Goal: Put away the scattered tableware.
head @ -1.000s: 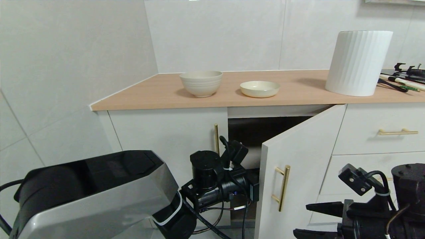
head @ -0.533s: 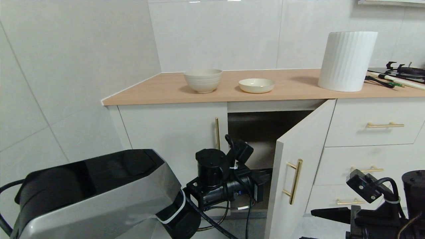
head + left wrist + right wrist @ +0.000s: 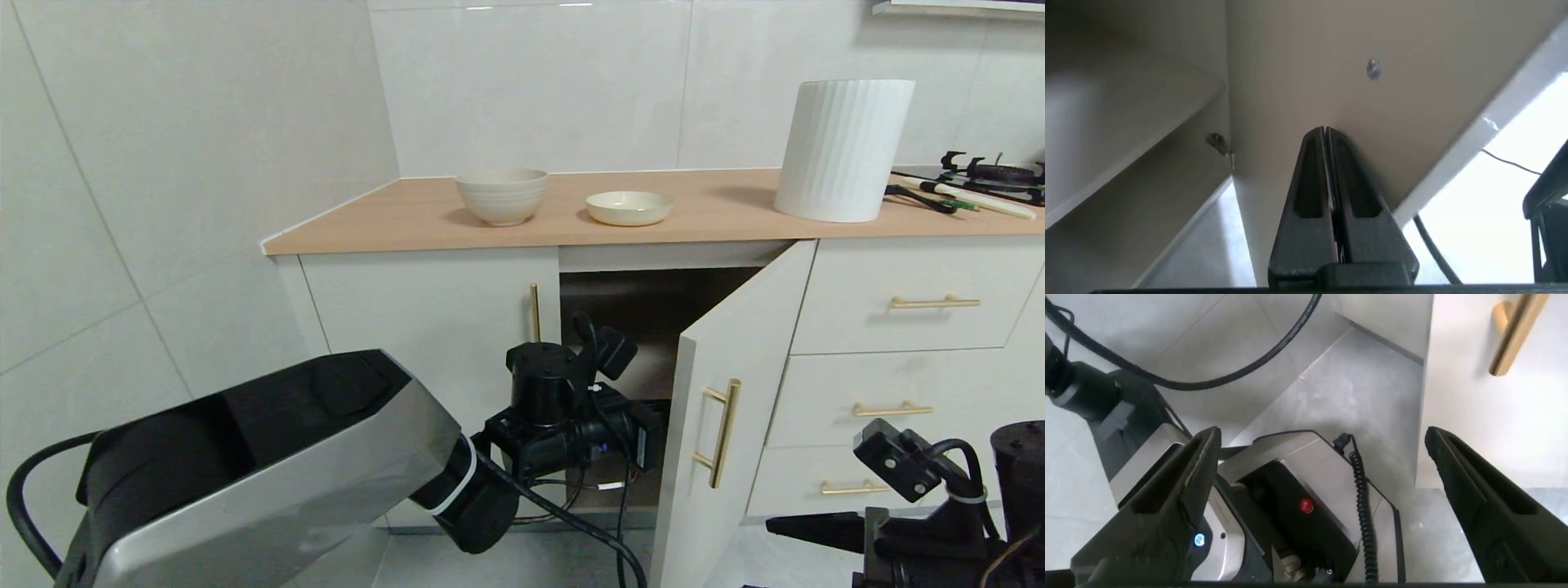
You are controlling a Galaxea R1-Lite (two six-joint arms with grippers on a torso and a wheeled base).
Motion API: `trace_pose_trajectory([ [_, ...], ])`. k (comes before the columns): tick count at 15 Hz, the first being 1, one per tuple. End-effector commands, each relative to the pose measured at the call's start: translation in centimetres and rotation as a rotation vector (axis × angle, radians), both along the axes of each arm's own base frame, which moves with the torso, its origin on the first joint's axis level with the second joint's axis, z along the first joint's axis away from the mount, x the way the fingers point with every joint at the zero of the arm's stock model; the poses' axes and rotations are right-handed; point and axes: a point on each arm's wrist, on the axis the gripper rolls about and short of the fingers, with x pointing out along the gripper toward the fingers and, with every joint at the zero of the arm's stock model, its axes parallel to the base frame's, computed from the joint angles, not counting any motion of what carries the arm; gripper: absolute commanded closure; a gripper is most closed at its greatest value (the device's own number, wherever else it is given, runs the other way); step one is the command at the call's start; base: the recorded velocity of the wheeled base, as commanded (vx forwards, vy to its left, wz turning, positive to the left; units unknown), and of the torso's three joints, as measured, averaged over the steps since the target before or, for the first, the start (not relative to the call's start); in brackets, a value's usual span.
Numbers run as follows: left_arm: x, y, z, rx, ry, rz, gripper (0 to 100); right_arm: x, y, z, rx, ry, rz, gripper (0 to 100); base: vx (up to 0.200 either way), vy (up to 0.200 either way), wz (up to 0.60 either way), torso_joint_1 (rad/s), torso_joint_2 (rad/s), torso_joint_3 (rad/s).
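Note:
A cream bowl (image 3: 501, 196) and a shallow cream dish (image 3: 629, 207) stand side by side on the wooden countertop (image 3: 392, 224). Below them a cabinet door (image 3: 739, 408) with a gold handle stands partly open. My left arm reaches low into the cabinet opening behind that door. In the left wrist view my left gripper (image 3: 1325, 132) is shut with nothing in it, close against the door's inner face. My right gripper (image 3: 1323, 434) hangs low at the right, in front of the door, open and empty; one of its fingers (image 3: 808, 527) points left.
A tall white ribbed container (image 3: 843, 149) stands on the counter's right part, with chopsticks and utensils (image 3: 955, 200) and a stove burner (image 3: 996, 171) beyond it. Drawers with gold handles (image 3: 935, 302) lie to the right of the door. Tiled walls close the left and back.
The head camera has shifted, so the whole picture sits differently. The cabinet door stands wider open than a second ago, with my left gripper still behind it.

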Motion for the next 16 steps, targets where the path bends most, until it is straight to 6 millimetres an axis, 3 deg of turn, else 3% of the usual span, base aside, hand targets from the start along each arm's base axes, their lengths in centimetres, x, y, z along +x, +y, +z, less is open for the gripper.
trace_pose_trajectory([
  [1,0.2,-0.2,0.2,-0.005,-0.005,-0.002,100,0.0,0.0,-0.1,-0.002,0.005,0.001,0,-0.2,0.0,0.0,0.002,0.0,-0.002],
  [3,0.4,-0.3,0.3,-0.004,-0.003,-0.003,100,0.0,0.0,-0.1,-0.002,0.005,0.001,0,-0.2,0.0,0.0,0.01,0.0,0.0],
  [13,1.3,-1.0,1.1,0.004,0.013,-0.004,100,0.0,0.1,-0.2,-0.002,0.009,0.008,0,0.0,0.0,0.0,0.0,0.0,0.0],
  [16,-0.6,-2.2,3.1,-0.021,-0.015,-0.052,100,-0.3,0.1,0.2,0.01,-0.01,0.017,0,0.0,0.0,0.0,0.0,0.0,0.0],
])
